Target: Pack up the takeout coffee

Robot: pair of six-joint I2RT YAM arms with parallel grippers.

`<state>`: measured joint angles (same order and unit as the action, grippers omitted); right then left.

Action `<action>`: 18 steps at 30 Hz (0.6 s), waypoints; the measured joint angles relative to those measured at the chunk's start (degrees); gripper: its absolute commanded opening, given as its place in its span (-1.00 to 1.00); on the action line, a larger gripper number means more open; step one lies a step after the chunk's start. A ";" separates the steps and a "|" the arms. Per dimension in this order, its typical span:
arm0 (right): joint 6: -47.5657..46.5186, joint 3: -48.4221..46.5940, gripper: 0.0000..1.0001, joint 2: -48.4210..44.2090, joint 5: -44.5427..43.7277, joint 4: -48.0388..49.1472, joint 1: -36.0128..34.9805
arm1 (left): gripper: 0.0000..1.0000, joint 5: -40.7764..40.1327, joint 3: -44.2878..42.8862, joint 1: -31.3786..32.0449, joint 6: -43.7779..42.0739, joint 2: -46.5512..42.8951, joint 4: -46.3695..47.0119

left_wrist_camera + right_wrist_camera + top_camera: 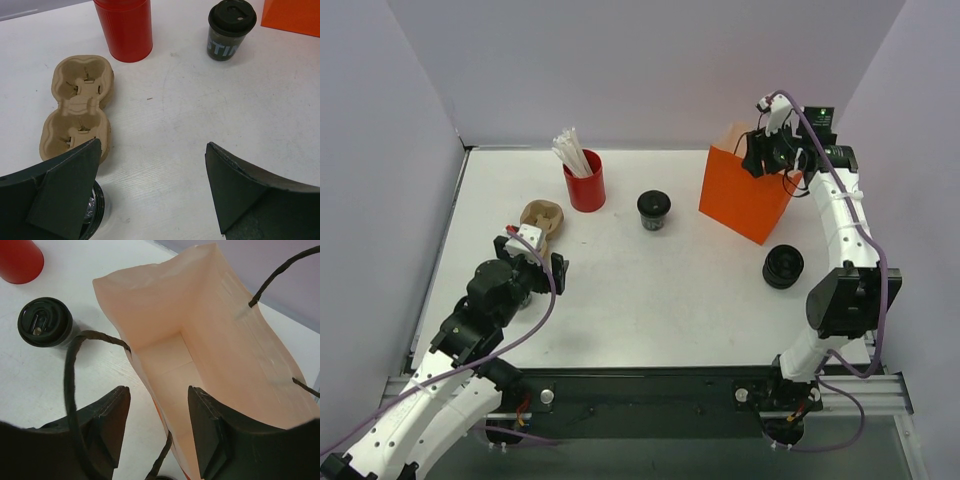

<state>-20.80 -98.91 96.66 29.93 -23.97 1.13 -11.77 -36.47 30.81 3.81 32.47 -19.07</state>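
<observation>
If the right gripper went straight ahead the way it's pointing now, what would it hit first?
Probably a side wall of the open orange paper bag, whose top edge runs between the right gripper's parted fingers. Depth is hard to judge.

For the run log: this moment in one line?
left pincer open by carrier; right pincer open astride bag wall; cups on table, unpacked
</observation>
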 measured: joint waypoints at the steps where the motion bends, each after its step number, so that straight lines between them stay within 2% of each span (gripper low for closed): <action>1: -0.44 0.00 -0.14 0.37 0.17 -0.09 0.00 | 0.88 0.02 0.02 0.00 -0.02 0.02 -0.02; 4: -1.88 0.00 -0.51 1.42 0.66 -0.46 0.02 | 0.88 0.09 0.02 0.00 -0.02 0.00 0.00; 5: -2.45 0.00 -0.78 1.66 0.87 -0.50 0.02 | 0.88 0.09 0.02 0.00 -0.04 0.02 0.00; 7: -3.85 0.00 -0.96 2.08 1.36 -0.70 0.02 | 0.88 0.11 0.04 0.00 -0.04 0.02 0.00; 18: -10.75 -4.42 -1.00 2.12 1.62 -0.96 -0.11 | 0.87 0.04 0.13 0.00 -0.11 -0.39 0.02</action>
<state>-31.55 -103.33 98.78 31.55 -24.93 1.02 -11.73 -36.34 30.81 3.70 32.08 -19.05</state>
